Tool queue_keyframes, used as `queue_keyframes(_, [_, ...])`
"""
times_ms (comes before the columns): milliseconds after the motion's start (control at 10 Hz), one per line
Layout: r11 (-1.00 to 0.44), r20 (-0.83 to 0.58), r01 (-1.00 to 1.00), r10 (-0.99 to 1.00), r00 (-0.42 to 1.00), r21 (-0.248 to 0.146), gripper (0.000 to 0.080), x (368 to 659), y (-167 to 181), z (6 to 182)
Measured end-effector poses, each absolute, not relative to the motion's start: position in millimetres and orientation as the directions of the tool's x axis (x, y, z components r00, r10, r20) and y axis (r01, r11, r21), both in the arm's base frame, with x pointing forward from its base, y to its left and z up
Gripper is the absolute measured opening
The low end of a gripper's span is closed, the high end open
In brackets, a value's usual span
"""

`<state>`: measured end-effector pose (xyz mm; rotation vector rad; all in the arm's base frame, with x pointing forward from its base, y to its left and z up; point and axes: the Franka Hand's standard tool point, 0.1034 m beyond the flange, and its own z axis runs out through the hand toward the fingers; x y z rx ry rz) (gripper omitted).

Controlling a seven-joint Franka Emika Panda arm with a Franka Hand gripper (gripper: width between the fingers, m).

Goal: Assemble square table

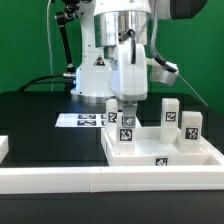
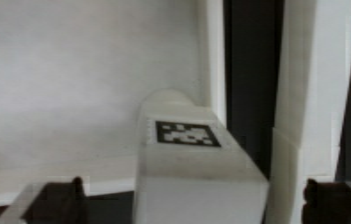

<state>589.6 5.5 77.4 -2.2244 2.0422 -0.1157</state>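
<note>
The square table's white slab (image 1: pixel 165 152) lies at the exterior view's right, with a tag on its front edge. Four white tagged legs stand on it: one under the gripper (image 1: pixel 127 128), one behind it (image 1: pixel 112 108), and two at the right (image 1: pixel 170 115) (image 1: pixel 190 126). My gripper (image 1: pixel 125 104) hangs straight down over the near-left leg. In the wrist view this leg (image 2: pixel 198 160) stands between the two dark fingertips (image 2: pixel 56 200), with a gap on each side. My gripper (image 2: pixel 198 205) is open around it. The slab's surface (image 2: pixel 65 90) fills the area behind.
The marker board (image 1: pixel 84 120) lies on the black table left of the slab. A long white rail (image 1: pixel 100 182) runs along the front edge. The arm's white base (image 1: pixel 97 70) and cables stand behind. A white block (image 1: pixel 3 148) sits at the far left.
</note>
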Motion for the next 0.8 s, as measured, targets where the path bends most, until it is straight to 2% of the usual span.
queue_keyframes(100, [-0.217,-0.006,-0.966,-0.976,0.22,-0.141,0.064,590,7,77.2])
queue_keyframes(300, [-0.367,0.014,-0.92,-0.93,0.368,-0.138,0.0648,590,14,77.9])
queue_keyframes(800, [-0.379,0.015,-0.915,-0.925,0.38,-0.137,0.0649,590,19,77.4])
